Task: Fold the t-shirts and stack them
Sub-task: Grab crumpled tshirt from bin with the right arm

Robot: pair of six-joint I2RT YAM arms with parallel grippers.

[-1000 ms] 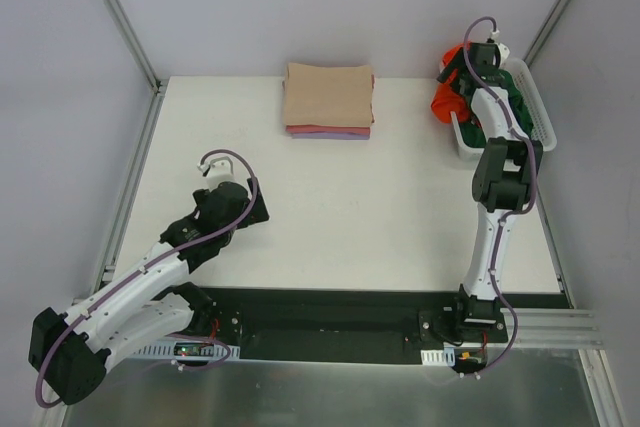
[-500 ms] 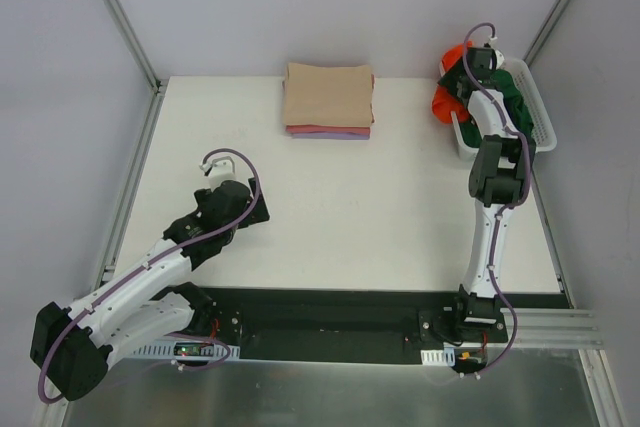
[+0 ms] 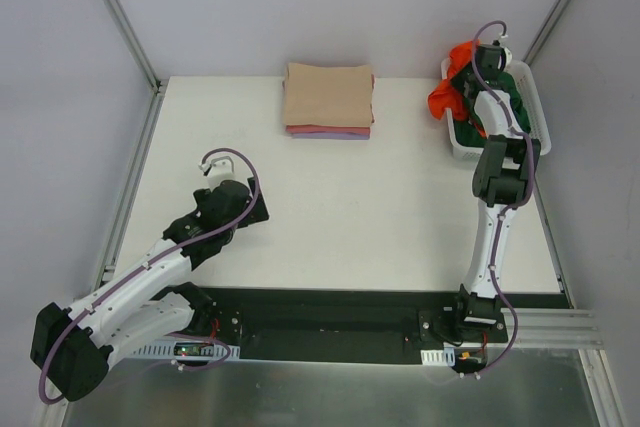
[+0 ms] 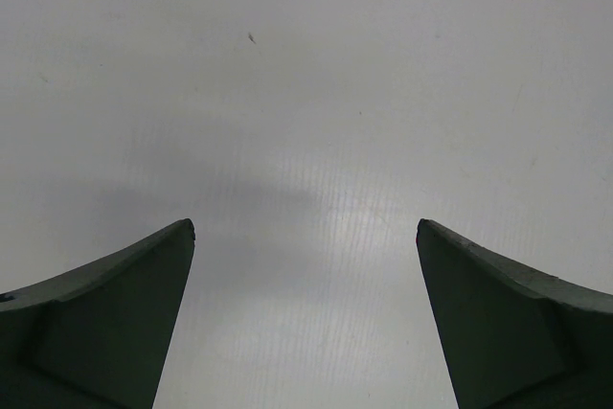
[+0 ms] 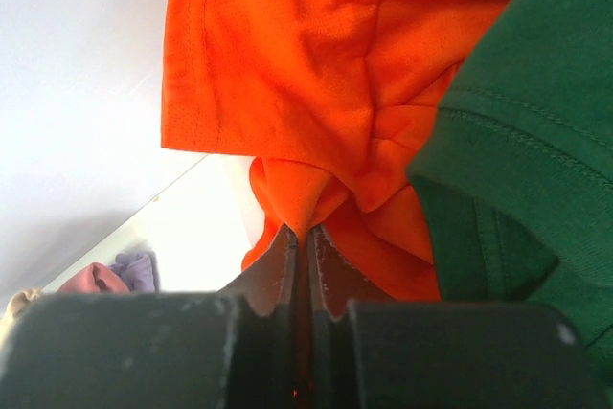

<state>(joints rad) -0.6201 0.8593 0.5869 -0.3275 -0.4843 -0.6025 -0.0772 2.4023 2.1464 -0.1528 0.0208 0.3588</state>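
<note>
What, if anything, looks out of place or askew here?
Only the orange t-shirt stands out. It spills crumpled over the rim of the white mesh basket, bunched against the dark green t-shirt, with a fold pinched in the shut right gripper. The folded stack looks tidy.

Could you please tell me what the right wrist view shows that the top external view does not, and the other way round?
Only the right wrist view shows the right gripper pinched shut on a fold of the orange t-shirt. Only the top external view shows the white basket and the left arm. Both show the orange t-shirt, the green t-shirt and the folded stack.
</note>
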